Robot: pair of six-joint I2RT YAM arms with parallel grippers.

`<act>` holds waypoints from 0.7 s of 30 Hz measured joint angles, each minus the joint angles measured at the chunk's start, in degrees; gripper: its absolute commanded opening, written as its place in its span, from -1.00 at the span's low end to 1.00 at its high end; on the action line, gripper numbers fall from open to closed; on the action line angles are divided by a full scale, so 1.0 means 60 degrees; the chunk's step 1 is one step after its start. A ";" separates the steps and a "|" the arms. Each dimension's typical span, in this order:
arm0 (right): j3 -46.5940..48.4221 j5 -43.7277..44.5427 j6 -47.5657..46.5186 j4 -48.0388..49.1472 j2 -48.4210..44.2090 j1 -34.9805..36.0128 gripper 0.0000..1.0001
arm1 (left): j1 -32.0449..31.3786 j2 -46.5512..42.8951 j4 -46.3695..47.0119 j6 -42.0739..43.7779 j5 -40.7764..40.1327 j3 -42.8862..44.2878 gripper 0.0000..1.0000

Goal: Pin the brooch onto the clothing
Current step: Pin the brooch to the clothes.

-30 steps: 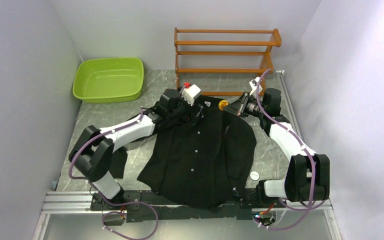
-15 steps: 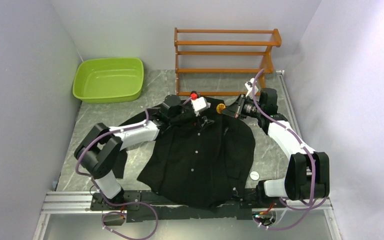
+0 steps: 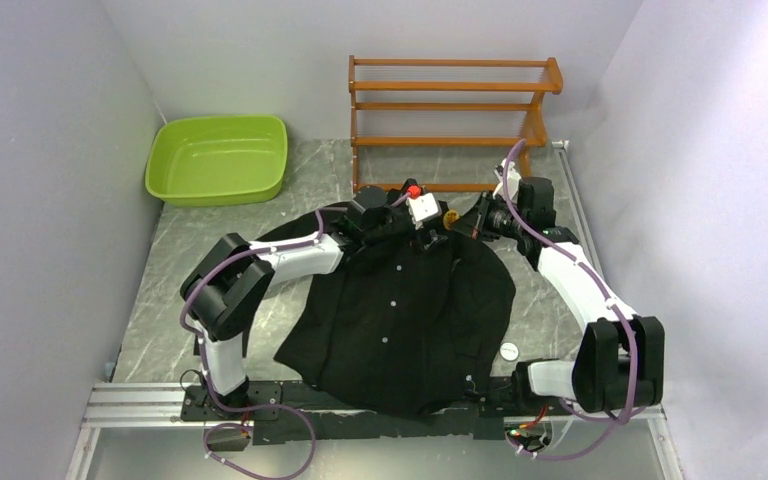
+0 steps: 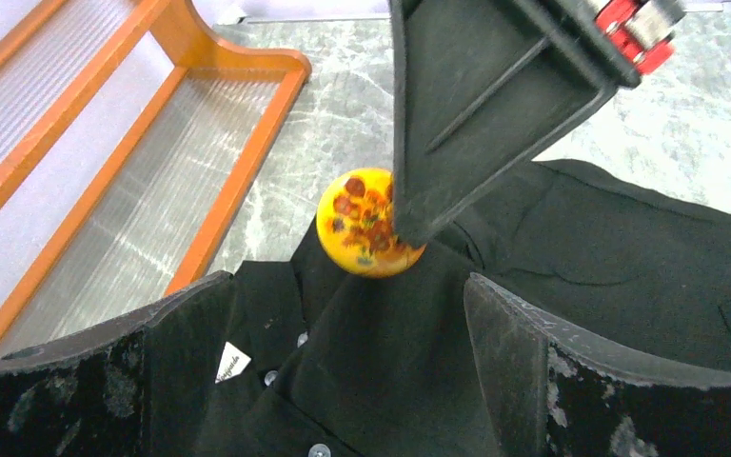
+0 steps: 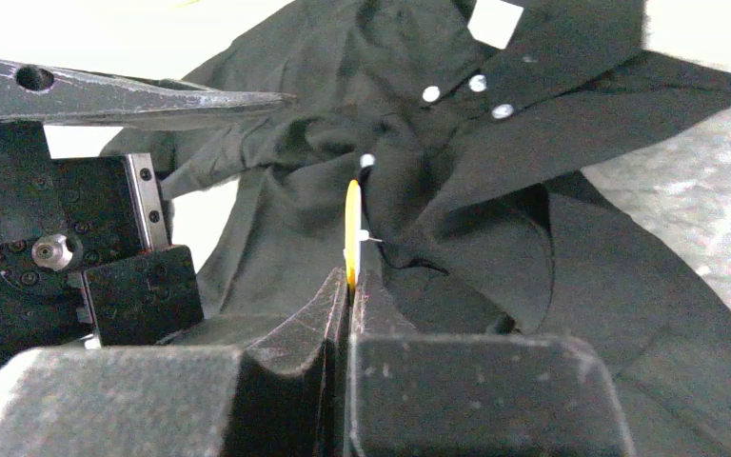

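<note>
The black shirt (image 3: pixel 400 310) lies spread on the table, collar at the far end. My right gripper (image 3: pixel 463 222) is shut on the orange brooch (image 3: pixel 450 216) and holds it above the shirt's collar. In the right wrist view the brooch (image 5: pixel 352 228) stands edge-on above the shut gripper (image 5: pixel 350 281), its pin side free in the air above the shirt (image 5: pixel 457 190). My left gripper (image 3: pixel 423 234) is open over the collar, just left of the brooch. In the left wrist view, shirt fabric (image 4: pixel 381 362) lies between the spread fingers (image 4: pixel 571 381), and the brooch (image 4: pixel 362 224) hangs just beyond them.
A wooden rack (image 3: pixel 450 100) stands at the back, close behind both grippers, and shows in the left wrist view (image 4: pixel 152 171). A green basin (image 3: pixel 218 158) sits at the back left. A small white disc (image 3: pixel 509 350) lies on the table right of the shirt.
My left gripper has moved right along the collar, up to the brooch. The right gripper with the brooch has shifted only slightly.
</note>
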 measured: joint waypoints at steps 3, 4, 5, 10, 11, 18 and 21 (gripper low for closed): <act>0.0000 0.0597 -0.0160 -0.0273 -0.0342 0.0025 -1.00 | 0.0007 0.0091 -0.0004 0.0022 -0.0051 0.0011 0.90; 0.0000 0.0769 -0.0219 -0.0310 -0.0470 0.0055 -1.00 | 0.0007 0.0120 -0.0011 0.0033 -0.0051 0.0018 0.89; 0.0000 0.0958 -0.0284 -0.0331 -0.0601 0.0102 -1.00 | 0.0000 0.0142 -0.0018 0.0040 -0.0047 0.0018 0.88; 0.0000 0.1705 -0.0579 -0.0401 -0.0962 0.0477 -1.00 | 0.0000 0.0168 -0.0055 0.0160 0.0058 0.0026 0.86; 0.0000 0.1829 -0.0641 -0.0430 -0.0976 0.0568 -1.00 | 0.0000 0.0168 -0.0044 0.0164 0.0098 0.0026 0.87; 0.0000 0.2080 -0.0823 -0.0616 -0.0976 0.0834 -1.00 | 0.0000 0.0222 0.0390 0.0051 0.0455 0.0066 0.83; 0.0000 0.2116 -0.0841 -0.0707 -0.1009 0.0871 -1.00 | -0.0018 0.0481 0.0535 -0.0069 0.0597 0.0331 0.79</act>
